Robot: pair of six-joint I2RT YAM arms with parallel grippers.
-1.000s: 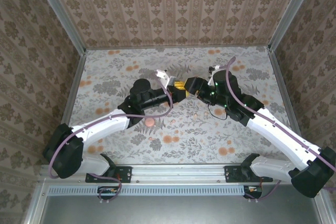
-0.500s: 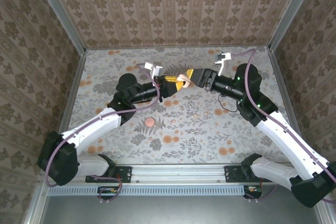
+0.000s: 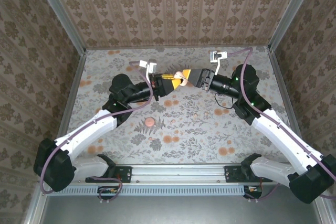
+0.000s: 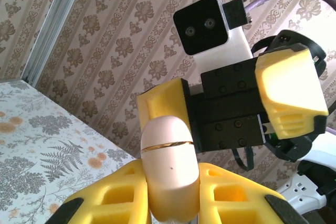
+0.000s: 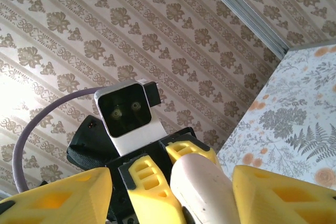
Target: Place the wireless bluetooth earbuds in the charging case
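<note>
While both arms meet in mid-air, a floral table lies below them, and striped, patterned wallpaper with metal posts shuts the room in.
The left gripper has its yellow fingers pressed onto the cream charging case, which juts out past their tips. The case's lower end is hidden between those fingers and cut off at the picture edge. The right gripper has its fingers spread either side of the case's free end; whether one touches it is unclear. A pink disc lies on the table, well apart from the left fingers.
</note>
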